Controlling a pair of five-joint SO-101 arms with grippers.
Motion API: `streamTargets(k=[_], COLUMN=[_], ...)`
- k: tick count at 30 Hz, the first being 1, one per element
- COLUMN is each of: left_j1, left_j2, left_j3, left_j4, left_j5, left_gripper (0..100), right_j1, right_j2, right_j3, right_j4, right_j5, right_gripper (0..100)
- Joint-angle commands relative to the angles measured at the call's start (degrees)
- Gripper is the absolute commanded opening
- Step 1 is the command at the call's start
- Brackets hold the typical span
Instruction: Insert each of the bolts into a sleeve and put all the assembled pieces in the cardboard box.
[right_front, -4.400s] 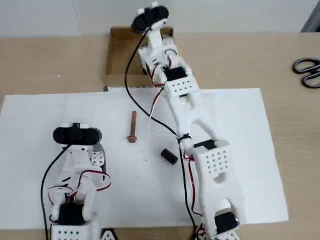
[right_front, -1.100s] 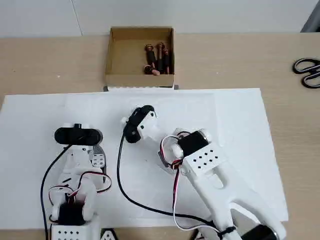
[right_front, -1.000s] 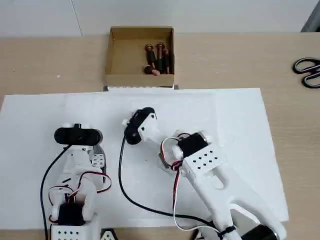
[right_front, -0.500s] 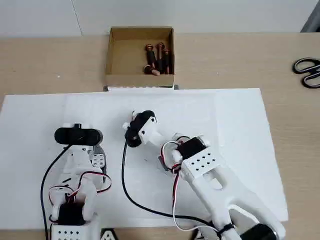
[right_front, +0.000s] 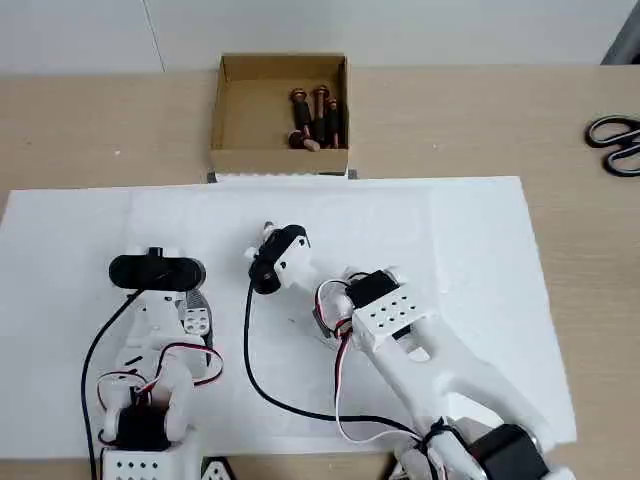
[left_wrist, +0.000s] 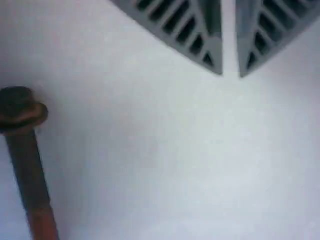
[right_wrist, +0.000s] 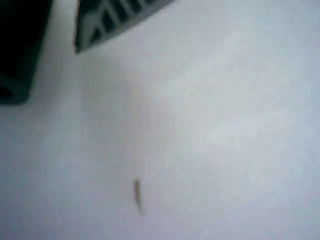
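Left pincer (left_wrist: 230, 72): almost together, holding nothing, by the bolt (left_wrist: 25, 165).
Right pincer (right_wrist: 80, 40): low beside the sleeve (right_wrist: 17, 50), likely to grab it; apart or together, cannot tell.
Box (right_front: 245, 110): well apart from both; done pieces (right_front: 315, 118) inside.
Hidden: bolt's end cut off, most of sleeve too.

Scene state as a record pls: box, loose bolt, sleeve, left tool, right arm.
cardboard box: beyond the white sheet, assembled pieces inside
bolt: loose on the sheet, visible part bare
sleeve: black, lying on the sheet
left tool: shut, empty, apart from the bolt
right arm: stretched over the sheet's middle
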Motion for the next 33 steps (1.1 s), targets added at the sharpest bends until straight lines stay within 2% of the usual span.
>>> streamTargets(k=[1,7,13,22,33], left_j1=[-0.09,-0.09,-0.09,-0.09,-0.09], left_j2=[-0.53,-0.53,-0.53,-0.53,-0.53], left_j3=[-1.54,-1.54,-1.54,-1.54,-1.54], left_j4=[0.09,0.09,0.09,0.09,0.09], left_j5=[0.00,0.00,0.00,0.00,0.00], left_gripper=[1,1,1,1,1], right_j1=[-0.04,-0.04,-0.04,-0.04,6.46], right_j2=[1.27,5.14,5.93,5.32,-3.74], right_j3=[-0.53,-0.62,-0.62,-0.70,-7.12], right_j4=[-1.54,-2.24,-2.68,-3.30,6.46], right_j5=[-0.44,-0.53,-0.53,-0.53,-0.35], right_gripper=[14.3,14.2,3.6,0.7,0.4])
